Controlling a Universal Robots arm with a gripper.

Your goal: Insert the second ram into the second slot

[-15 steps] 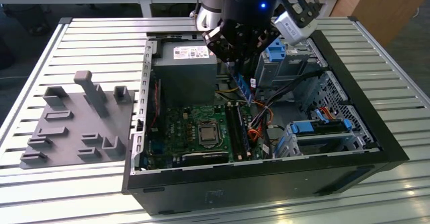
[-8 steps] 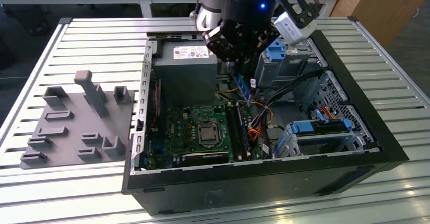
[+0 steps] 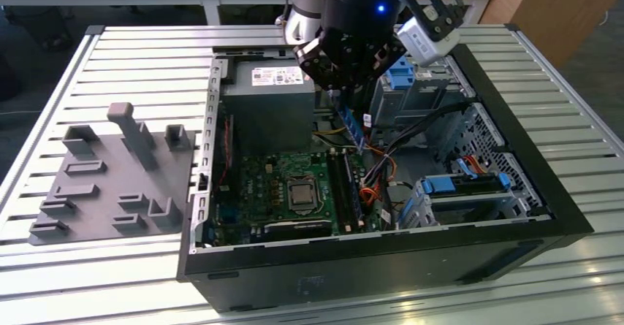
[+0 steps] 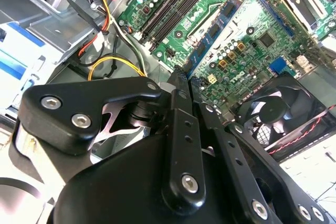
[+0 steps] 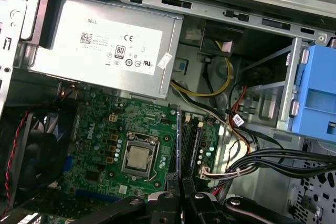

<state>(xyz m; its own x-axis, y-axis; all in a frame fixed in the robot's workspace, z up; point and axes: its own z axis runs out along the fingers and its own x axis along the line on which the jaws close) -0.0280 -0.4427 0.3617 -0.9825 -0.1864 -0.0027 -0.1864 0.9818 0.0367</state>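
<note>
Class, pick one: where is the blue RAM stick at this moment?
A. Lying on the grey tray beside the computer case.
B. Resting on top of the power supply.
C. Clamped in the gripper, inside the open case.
C: in the exterior view the gripper is shut on the second ram, holding it over the motherboard.

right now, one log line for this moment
gripper: shut on second ram | position: above ram slots, not seated | pc case: open
</note>
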